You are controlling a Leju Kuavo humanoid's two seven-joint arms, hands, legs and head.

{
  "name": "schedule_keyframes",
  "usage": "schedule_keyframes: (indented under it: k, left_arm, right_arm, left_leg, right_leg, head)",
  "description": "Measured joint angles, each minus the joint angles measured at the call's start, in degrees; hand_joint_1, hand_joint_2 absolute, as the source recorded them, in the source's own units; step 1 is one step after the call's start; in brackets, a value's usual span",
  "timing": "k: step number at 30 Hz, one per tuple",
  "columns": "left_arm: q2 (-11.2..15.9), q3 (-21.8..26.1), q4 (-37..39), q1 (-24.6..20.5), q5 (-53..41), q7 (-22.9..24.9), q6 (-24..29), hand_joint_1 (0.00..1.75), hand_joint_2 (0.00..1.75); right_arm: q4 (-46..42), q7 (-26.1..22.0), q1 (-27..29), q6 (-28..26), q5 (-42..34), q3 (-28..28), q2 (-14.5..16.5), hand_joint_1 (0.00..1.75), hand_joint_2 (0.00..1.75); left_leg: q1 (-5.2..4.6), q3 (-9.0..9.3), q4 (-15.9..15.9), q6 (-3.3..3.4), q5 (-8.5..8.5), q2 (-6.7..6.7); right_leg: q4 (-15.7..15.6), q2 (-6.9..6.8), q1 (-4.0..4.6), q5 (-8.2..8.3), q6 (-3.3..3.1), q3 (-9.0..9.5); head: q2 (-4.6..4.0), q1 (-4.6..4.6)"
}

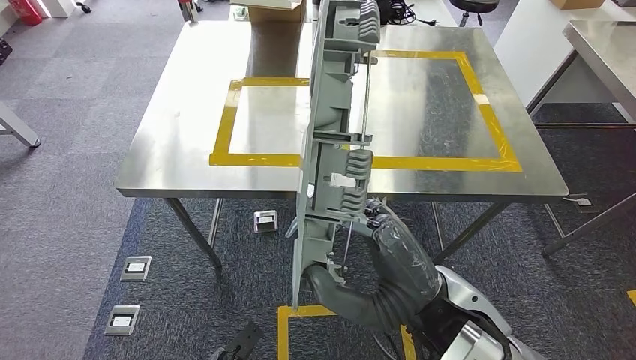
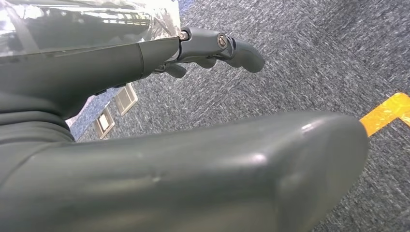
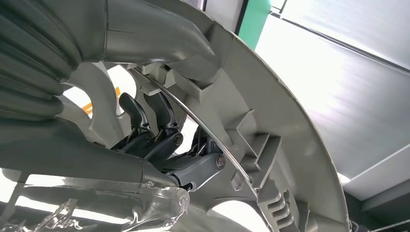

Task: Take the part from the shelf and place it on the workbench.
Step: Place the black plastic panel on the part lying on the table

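Observation:
A long grey plastic part (image 1: 330, 135) with ribs and a thin metal rod stands upright in front of me, its upper end over the steel workbench (image 1: 187, 127). My right hand (image 1: 379, 225) grips it near its lower end, below the bench's near edge. In the right wrist view the dark fingers (image 3: 154, 130) curl around a rib of the part (image 3: 270, 106). A yellow tape rectangle (image 1: 225, 127) is marked on the bench top. My left hand (image 2: 212, 48) hangs over the carpet with fingers stretched out, holding nothing.
A cardboard box (image 1: 276, 11) sits at the bench's far edge. A second steel table (image 1: 600, 45) stands to the right. Floor outlets (image 1: 136, 268) lie in the carpet at the left, and yellow floor tape (image 1: 289, 330) marks the spot by my feet.

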Motion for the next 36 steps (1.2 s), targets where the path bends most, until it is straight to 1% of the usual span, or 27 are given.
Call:
schedule_keyframes:
  k: [3,5,13,15,18,20,21,22,24,25,26,27,28,29,30,31,32,34,35,36]
  left_arm:
    - [0.00,0.00,0.00,0.00,0.00,0.00,0.01,0.00,1.75]
    - [0.00,0.00,0.00,0.00,0.00,0.00,0.01,0.00,1.75]
    - [0.00,-0.01,0.00,0.00,-0.01,-0.10,0.08,0.00,1.75]
    - [0.01,-0.01,0.00,0.00,0.00,-0.17,0.09,0.00,1.75]
    - [0.04,-0.01,0.00,-0.02,-0.01,-0.17,0.09,0.00,1.75]
    - [0.01,0.00,-0.01,-0.08,-0.03,-0.20,0.07,0.00,1.75]
    - [-0.01,0.00,-0.02,-0.15,-0.04,-0.23,0.05,0.00,1.75]
    - [-0.02,0.00,-0.02,-0.21,-0.05,-0.27,0.04,0.00,1.75]
    - [-0.02,0.00,-0.01,-0.26,-0.07,-0.32,0.03,0.00,1.75]
    - [-0.02,0.00,-0.01,-0.23,-0.06,-0.33,0.02,0.00,1.75]
    - [-0.02,0.00,0.00,-0.20,-0.06,-0.33,0.01,0.00,1.75]
    - [-0.03,0.00,0.00,-0.17,-0.06,-0.33,0.00,0.00,1.75]
    - [-0.03,0.00,-0.01,-0.16,-0.06,-0.33,-0.01,0.00,1.75]
    - [-0.03,0.00,-0.01,-0.17,-0.07,-0.33,-0.01,0.00,1.75]
    - [-0.03,0.00,-0.01,-0.21,-0.08,-0.32,-0.02,0.00,1.75]
    - [-0.03,0.00,-0.01,-0.24,-0.08,-0.32,-0.02,0.00,1.75]
    - [-0.03,0.00,0.00,-0.24,-0.09,-0.32,-0.03,0.00,1.75]
    - [-0.05,0.00,0.00,-0.23,-0.09,-0.33,-0.04,0.00,1.75]
    - [-0.05,0.00,0.00,-0.21,-0.10,-0.33,-0.03,0.00,1.75]
    - [-0.05,0.00,0.00,-0.23,-0.10,-0.33,-0.02,0.00,1.75]
  right_arm:
    - [0.00,0.00,0.00,0.01,-0.02,0.00,0.00,1.75,1.75]
    - [0.00,0.00,0.00,0.01,-0.02,0.00,0.00,1.75,1.75]
    - [0.00,0.00,0.00,0.01,-0.09,0.00,0.00,1.75,1.75]
    - [0.00,0.00,0.00,0.03,-0.09,0.00,0.00,1.75,1.75]
    - [0.00,0.00,0.01,0.05,-0.12,-0.01,0.00,1.75,1.75]
    - [0.00,0.00,-0.02,0.06,-0.21,-0.05,-0.01,1.75,1.75]
    - [0.00,-0.01,-0.07,0.07,-0.26,-0.08,-0.02,1.75,1.75]
    - [0.00,-0.02,-0.11,0.07,-0.30,-0.10,-0.02,1.75,1.75]
    - [0.01,-0.05,-0.11,0.08,-0.37,-0.09,-0.03,1.75,1.75]
    - [0.02,-0.04,-0.03,0.09,-0.41,-0.08,-0.05,1.75,1.75]
    - [0.03,-0.03,0.04,0.09,-0.44,-0.07,-0.07,1.75,1.75]
    - [0.05,-0.01,0.09,0.09,-0.45,-0.05,-0.09,1.75,1.75]
    - [0.06,-0.01,0.11,0.09,-0.46,-0.04,-0.10,1.75,1.75]
    - [0.07,-0.02,0.11,0.09,-0.46,-0.04,-0.11,1.75,1.75]
    - [0.07,-0.03,0.09,0.11,-0.46,-0.04,-0.10,1.75,1.75]
    - [0.07,-0.04,0.08,0.14,-0.47,-0.04,-0.10,1.75,1.75]
    - [0.07,-0.04,0.09,0.18,-0.49,-0.05,-0.11,1.75,1.75]
    - [0.06,-0.03,0.14,0.23,-0.52,-0.09,-0.11,1.75,1.75]
    - [0.05,-0.02,0.16,0.24,-0.54,-0.11,-0.10,1.75,1.75]
    - [0.05,-0.03,0.16,0.25,-0.55,-0.13,-0.09,1.75,1.75]
  left_leg:
    - [-0.05,0.00,0.00,0.07,-0.01,0.01]
    - [-0.06,0.02,0.00,0.07,-0.01,0.02]
    - [0.00,0.11,-0.03,0.13,0.02,0.04]
    - [-0.10,0.10,0.07,0.33,-0.02,0.04]
    - [-0.29,0.11,-0.04,0.83,0.03,0.04]
    - [-0.02,0.58,-0.90,1.34,0.43,0.14]
    - [0.13,0.85,-1.37,1.60,0.65,0.20]
    - [0.27,1.10,-1.71,1.78,0.80,0.25]
    - [0.25,1.20,-1.82,1.91,0.76,0.25]
    - [0.25,1.26,-1.81,1.88,0.67,0.23]
    - [0.27,1.36,-1.80,1.78,0.53,0.18]
    - [0.31,1.56,-1.76,1.60,0.34,0.12]
    - [0.37,1.84,-1.71,1.35,0.08,0.05]
    - [0.39,2.12,-1.66,1.05,-0.23,-0.01]
    - [0.36,2.30,-1.54,0.70,-0.52,-0.04]
    - [0.31,2.37,-1.51,0.34,-0.72,-0.05]
    - [0.27,2.37,-1.54,-0.02,-0.85,-0.04]
    - [0.32,2.48,-1.71,-0.70,-1.08,0.01]
    - [0.37,2.44,-1.45,-1.00,-1.46,0.08]
    - [0.39,2.00,-0.31,-1.22,-2.22,0.13]
  right_leg:
    - [-0.05,0.00,-0.06,0.00,0.53,0.00]
    - [-0.06,0.01,-0.07,-0.02,0.75,-0.01]
    - [-0.04,0.01,-0.01,-0.01,0.82,-0.03]
    - [-0.11,0.01,-0.11,0.06,1.05,-0.03]
    - [-0.25,0.01,-0.30,0.17,1.53,0.01]
    - [0.19,0.03,-0.34,-0.28,1.86,-0.13]
    - [1.58,0.03,-0.37,-1.14,2.02,-0.76]
    - [4.10,0.03,-0.46,-2.47,2.17,-1.99]
    - [11.44,0.02,-0.72,-5.42,2.45,-5.88]
    - [14.24,0.01,-0.88,-6.04,2.59,-7.53]
    - [15.22,0.00,-1.03,-5.59,2.69,-8.35]
    - [13.92,-0.01,-1.17,-4.04,2.73,-8.04]
    - [10.49,-0.04,-1.29,-1.66,2.71,-6.61]
    - [6.66,-0.05,-1.35,0.20,2.64,-4.84]
    - [3.23,-0.03,-1.31,1.41,2.51,-3.21]
    - [1.13,0.01,-1.22,1.80,2.28,-2.17]
    - [0.44,0.08,-1.09,1.39,1.98,-1.78]
    - [0.13,0.16,-0.99,1.07,1.25,-1.64]
    - [-0.08,0.16,-1.06,0.96,0.89,-1.42]
    - [-0.30,0.10,-1.16,0.87,0.54,-1.12]
  head:
    - [0.00,-0.02]
    - [0.00,-0.03]
    - [0.00,-0.03]
    - [0.01,-0.04]
    - [0.01,-0.09]
    - [0.00,-0.03]
    - [0.00,0.10]
    - [0.00,0.25]
    - [-0.01,0.48]
    - [-0.01,0.50]
    - [-0.01,0.50]
    - [-0.01,0.51]
    - [-0.01,0.53]
    - [-0.01,0.54]
    - [-0.01,0.60]
    - [-0.01,0.65]
    - [-0.01,0.64]
    - [0.00,0.55]
    - [0.01,0.45]
    - [0.01,0.30]
